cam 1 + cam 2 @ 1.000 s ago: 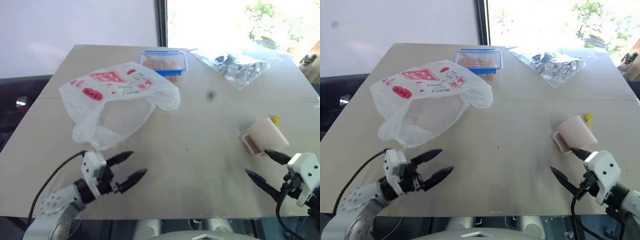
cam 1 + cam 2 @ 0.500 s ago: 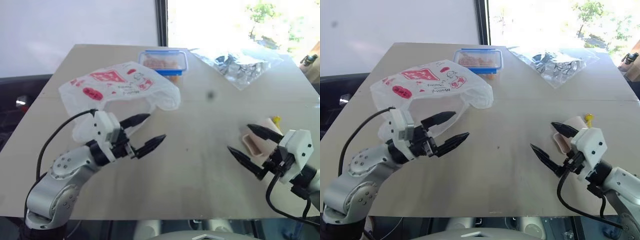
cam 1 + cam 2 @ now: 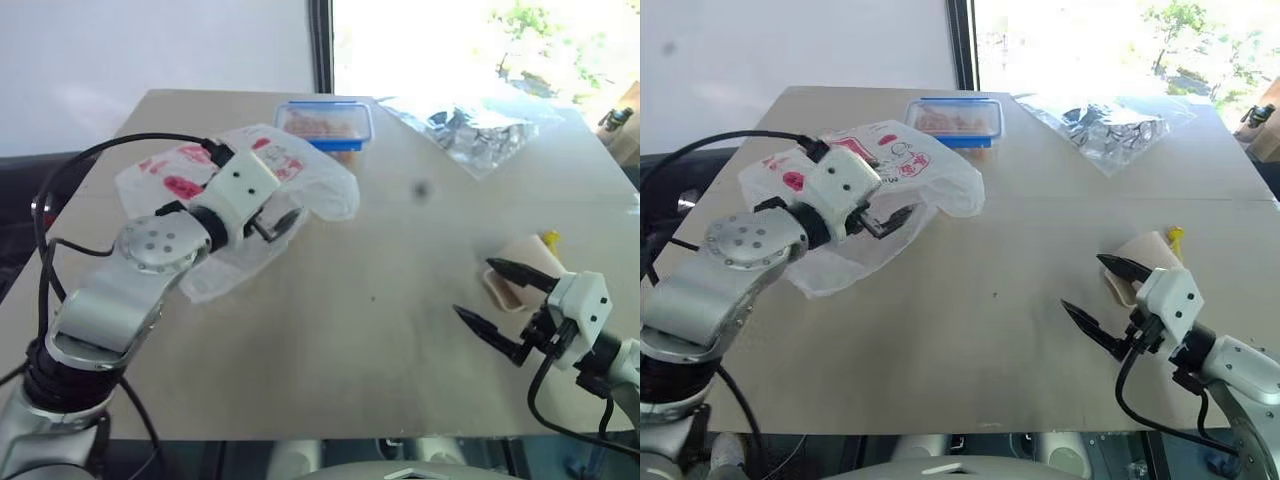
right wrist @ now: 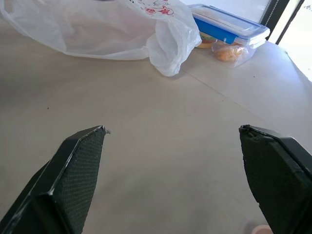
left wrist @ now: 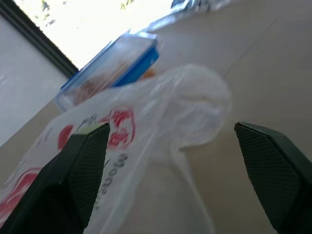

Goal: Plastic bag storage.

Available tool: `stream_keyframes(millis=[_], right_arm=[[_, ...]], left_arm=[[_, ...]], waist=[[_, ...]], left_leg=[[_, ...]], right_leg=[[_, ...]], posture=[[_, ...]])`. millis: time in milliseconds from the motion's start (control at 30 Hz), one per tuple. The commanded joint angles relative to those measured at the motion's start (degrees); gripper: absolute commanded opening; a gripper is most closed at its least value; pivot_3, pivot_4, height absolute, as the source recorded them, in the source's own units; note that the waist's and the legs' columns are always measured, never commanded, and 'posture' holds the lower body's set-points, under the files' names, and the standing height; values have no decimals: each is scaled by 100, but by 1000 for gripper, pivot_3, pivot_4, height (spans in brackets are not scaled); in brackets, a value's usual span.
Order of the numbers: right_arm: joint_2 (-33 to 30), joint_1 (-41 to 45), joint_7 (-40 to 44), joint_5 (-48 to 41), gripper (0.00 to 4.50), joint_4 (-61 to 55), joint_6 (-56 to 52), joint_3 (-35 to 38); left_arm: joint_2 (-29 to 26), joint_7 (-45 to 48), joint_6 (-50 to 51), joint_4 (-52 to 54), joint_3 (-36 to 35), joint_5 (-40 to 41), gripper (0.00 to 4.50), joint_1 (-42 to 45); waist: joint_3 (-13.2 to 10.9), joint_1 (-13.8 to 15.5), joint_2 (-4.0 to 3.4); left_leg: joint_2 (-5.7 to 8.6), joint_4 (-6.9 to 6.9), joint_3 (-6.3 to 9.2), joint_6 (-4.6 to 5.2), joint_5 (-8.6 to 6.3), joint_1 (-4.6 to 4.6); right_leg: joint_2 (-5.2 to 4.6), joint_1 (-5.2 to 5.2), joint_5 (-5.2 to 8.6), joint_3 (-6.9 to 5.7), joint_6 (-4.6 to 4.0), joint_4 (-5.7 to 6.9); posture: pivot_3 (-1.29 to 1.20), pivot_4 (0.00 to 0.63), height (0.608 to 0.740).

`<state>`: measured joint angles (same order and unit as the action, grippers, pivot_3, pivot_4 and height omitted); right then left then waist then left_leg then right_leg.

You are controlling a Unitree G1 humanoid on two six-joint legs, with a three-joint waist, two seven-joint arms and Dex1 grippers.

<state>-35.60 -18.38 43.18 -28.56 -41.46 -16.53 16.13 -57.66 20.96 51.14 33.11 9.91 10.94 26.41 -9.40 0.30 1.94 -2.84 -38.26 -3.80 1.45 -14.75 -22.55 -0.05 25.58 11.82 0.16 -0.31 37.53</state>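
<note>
Film is your risk: your left claw [image 3: 892, 222] hangs spread wide and empty over the plastic bag [image 3: 940, 170] at ten o'clock on the counter [image 3: 1040, 250], so closing early pinches one slippery layer.

I'm counting one thin translucent white plastic bag with red print [image 3: 300, 180], one clear food box with a blue lid [image 3: 326, 124] and one crinkled silvery foil wrapper [image 3: 478, 128]. I'm also seeing one beige cup [image 3: 527, 265] and two black-fingered grippers.
</note>
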Motion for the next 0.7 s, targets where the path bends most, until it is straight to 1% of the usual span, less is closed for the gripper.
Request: stream_keyframes(millis=[33,133,267,367,433,467,500,567,633,700], right_arm=[[24,-51,29,95,4450,-10,259,6],[46,-159,18,160,4450,-7,339,8],[78,-303,-45,268,4450,-41,419,17],[96,-374,-123,358,4500,-88,436,7],[93,-418,-175,397,4500,-138,404,19],[88,-448,-209,422,4500,-162,386,33],[77,-488,-247,466,4500,-194,359,48],[33,-562,-387,558,4500,-297,178,80],[-24,-595,-521,688,4500,-385,12,90],[-89,-563,-700,864,4500,-445,-194,104]], left_arm=[[-264,-117,131,-118,242,-746,4297,31],[-310,-116,-170,-373,455,-1283,4297,78],[-28,-67,-523,-1016,655,-1776,4297,415],[136,35,-724,-1370,754,-2033,3552,585],[213,62,-879,-1578,742,-2191,2699,644],[228,83,-957,-1657,751,-2265,2159,664],[254,82,-1064,-1750,749,-2364,1902,689],[351,105,-1220,-1866,712,-2474,1122,739],[495,120,-1311,-1915,647,-2548,77,787],[713,118,-1241,-1921,546,-2535,77,855]], waist=[[-1,15,1],[-2,50,4],[-2,62,7],[-2,55,8],[-2,39,8],[-2,37,8],[-2,36,8],[-2,49,8],[-2,51,9],[-1,55,10]], left_leg=[[0,0,-1,0,0,0],[0,-2,-2,0,0,-5],[5,-6,-19,0,0,-9],[8,-9,-23,0,0,-10],[8,-9,-24,0,0,-9],[7,-8,-24,0,0,-7],[7,-8,-24,0,0,-7],[6,-8,-24,0,0,-8],[5,-9,-25,0,0,-9],[6,-11,-26,0,0,-10]], right_leg=[[0,1,0,1,0,2],[-3,7,1,1,-1,5],[-12,6,14,-2,-21,6],[-11,6,14,-3,-21,8],[-11,7,14,-1,-21,10],[-9,8,12,5,-17,15],[-8,9,11,6,-15,15],[-7,9,2,10,-1,17],[-8,8,2,8,-1,18],[-10,8,1,9,0,17]], posture=[[0,150,740],[0,150,740],[0,150,740],[0,150,740],[0,150,740],[0,150,740],[0,150,740],[0,150,740],[0,150,740],[0,150,740]])
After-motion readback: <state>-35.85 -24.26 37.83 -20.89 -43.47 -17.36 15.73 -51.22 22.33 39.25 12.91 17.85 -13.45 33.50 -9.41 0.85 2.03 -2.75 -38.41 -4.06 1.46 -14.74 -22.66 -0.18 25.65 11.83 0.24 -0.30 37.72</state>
